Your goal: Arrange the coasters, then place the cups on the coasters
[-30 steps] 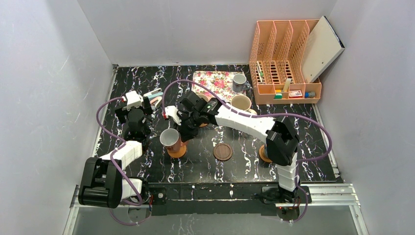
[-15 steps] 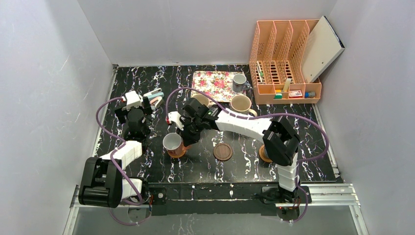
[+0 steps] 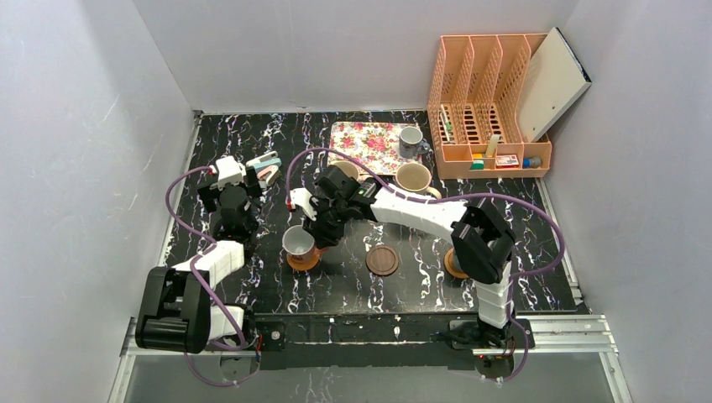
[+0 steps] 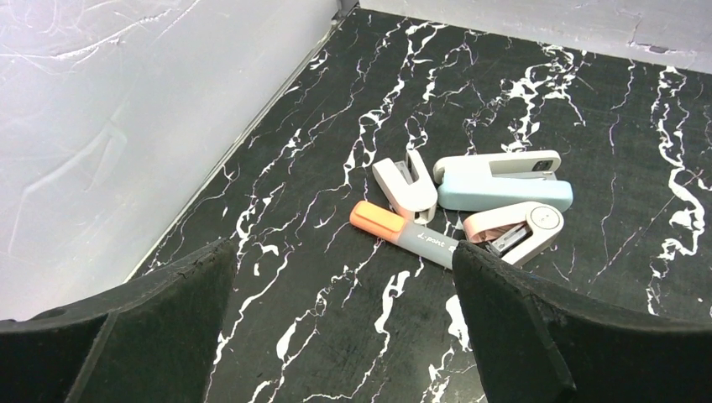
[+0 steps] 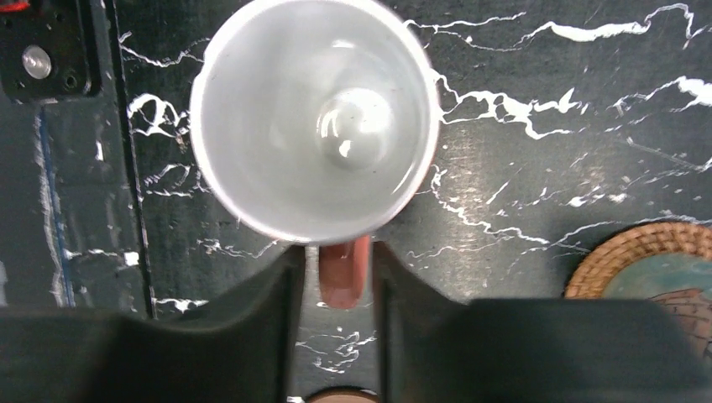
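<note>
A white cup (image 3: 299,241) with a reddish handle (image 5: 342,273) stands upright on a smooth orange coaster (image 3: 303,260) left of centre. My right gripper (image 5: 336,277) straddles that handle, slightly open, with a thin gap on each side. A dark brown coaster (image 3: 383,259) lies bare in the middle. Another orange coaster (image 3: 452,267) peeks from under the right arm. A woven coaster (image 5: 638,252) shows at the right of the right wrist view. A cream cup (image 3: 414,177) stands behind the arm, and a bluish cup (image 3: 410,141) sits on the floral tray (image 3: 361,141). My left gripper (image 4: 344,327) hangs open over bare tabletop.
Three staplers (image 4: 504,180) and an orange-capped highlighter (image 4: 403,231) lie just beyond the left gripper, near the left wall. A peach desk organizer (image 3: 487,109) with a white board fills the back right corner. The right arm stretches across the table's middle.
The right arm set the white cup down a little onto the orange coaster. Its jaws then parted from the handle. The left arm has not moved.
</note>
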